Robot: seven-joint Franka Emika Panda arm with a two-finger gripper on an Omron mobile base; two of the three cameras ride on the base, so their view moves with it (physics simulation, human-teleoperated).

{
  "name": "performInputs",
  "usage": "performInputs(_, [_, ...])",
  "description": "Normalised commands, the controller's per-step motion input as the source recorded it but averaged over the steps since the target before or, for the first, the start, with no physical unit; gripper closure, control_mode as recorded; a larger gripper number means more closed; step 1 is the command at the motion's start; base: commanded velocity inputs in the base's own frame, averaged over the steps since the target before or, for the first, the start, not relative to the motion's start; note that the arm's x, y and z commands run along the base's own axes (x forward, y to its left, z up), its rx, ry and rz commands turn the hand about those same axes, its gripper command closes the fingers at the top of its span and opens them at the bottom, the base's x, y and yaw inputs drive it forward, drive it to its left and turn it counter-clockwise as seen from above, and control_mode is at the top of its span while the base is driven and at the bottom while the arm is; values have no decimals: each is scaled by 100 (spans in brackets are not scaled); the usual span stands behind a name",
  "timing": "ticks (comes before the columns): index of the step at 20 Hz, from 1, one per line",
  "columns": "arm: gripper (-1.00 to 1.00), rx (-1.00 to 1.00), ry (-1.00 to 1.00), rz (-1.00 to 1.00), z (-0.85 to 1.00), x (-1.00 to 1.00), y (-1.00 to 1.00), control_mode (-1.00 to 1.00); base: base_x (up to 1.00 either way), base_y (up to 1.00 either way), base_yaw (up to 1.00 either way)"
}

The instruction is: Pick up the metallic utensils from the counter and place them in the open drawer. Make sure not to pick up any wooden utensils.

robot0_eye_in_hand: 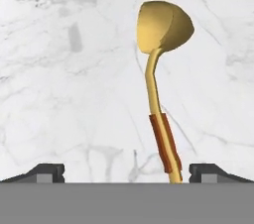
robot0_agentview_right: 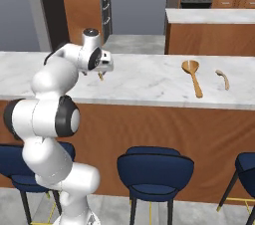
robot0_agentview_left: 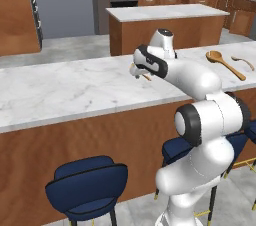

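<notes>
Nearest the hand camera, the two dark fingertips point(robot0_eye_in_hand: 45, 172) of the gripper point(robot0_eye_in_hand: 126, 173) are seen spread wide apart at the bottom of the hand view, released and grasping nothing. Between them, though nearer the tip on the right of that view, the handle of the gold spoon point(robot0_eye_in_hand: 159, 94) is seen to run. Its long axis is laid almost straight away from the gripper along the hand view, leaning only slightly, with the reddish-brown band of the handle close to the fingertips and the round bowl at the far end. The spoon is lying flat on the counter point(robot0_eye_in_hand: 64, 79).

From the base views the gripper point(robot0_agentview_left: 138, 71) is held low over the counter point(robot0_agentview_left: 65, 90), and the spoon's handle point(robot0_agentview_right: 101, 75) is glimpsed just beneath it. Whether the tips are already level with the handle cannot be told. A small sideways correction is judged to be needed so that the handle is centred before the jaws are closed across it.

Farther along the counter, well apart from the gripper, the wooden spoon point(robot0_agentview_left: 225, 63) is lying, to be left alone. Just beyond it a small light tan utensil point(robot0_agentview_left: 242, 61) is lying.
</notes>
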Motion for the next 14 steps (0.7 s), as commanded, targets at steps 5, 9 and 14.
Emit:
performInputs(5, [-100,3,-1,-3,5,37,0,-100,0,0,0])
performInputs(9, [-100,-1,1,0,-21,0,-6,-100,0,0,0])
performInputs(14, [-100,-2,0,-4,-36,13,-1,-100,0,0,0])
